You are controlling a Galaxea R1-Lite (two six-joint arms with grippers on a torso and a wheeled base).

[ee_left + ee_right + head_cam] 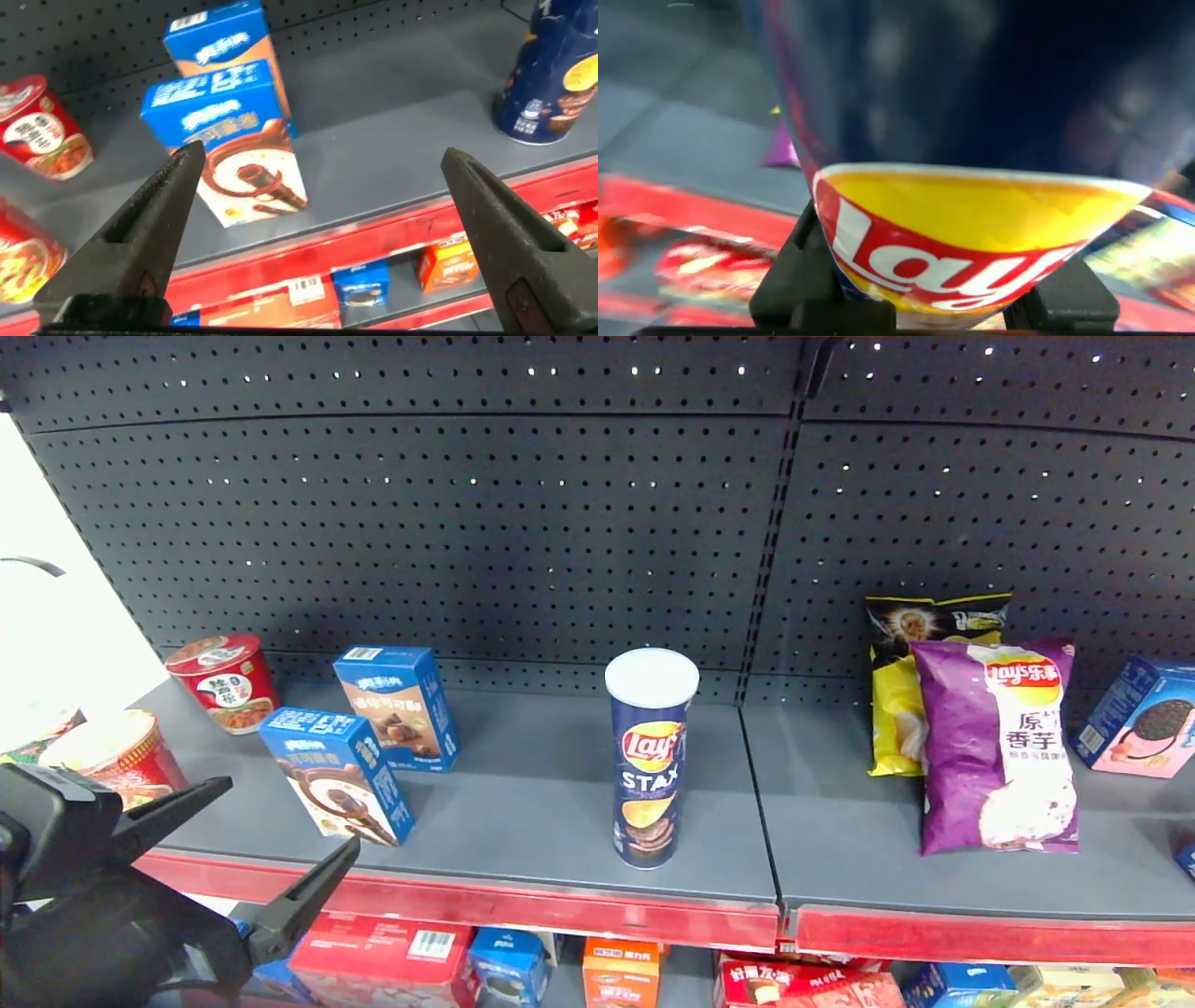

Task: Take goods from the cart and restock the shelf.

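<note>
My right gripper [936,291] is shut on a dark blue chips can [971,121] with a yellow and red logo, seen from very close in the right wrist view. My left gripper [288,816] [322,159] hangs open and empty just in front of the shelf's red front edge [467,896], at the lower left. Right behind it a blue biscuit box [336,775] [234,140] stands near the edge of the grey shelf [523,803]. A second blue box [400,707] [220,42] stands farther back. A matching chips can [649,758] [547,75] stands upright mid-shelf.
Red noodle cups [224,681] [117,756] sit at the shelf's left end. A purple chip bag [999,747] leans on a yellow one [896,709] on the right, beside a cookie box [1144,719]. The lower shelf holds several boxes [383,957].
</note>
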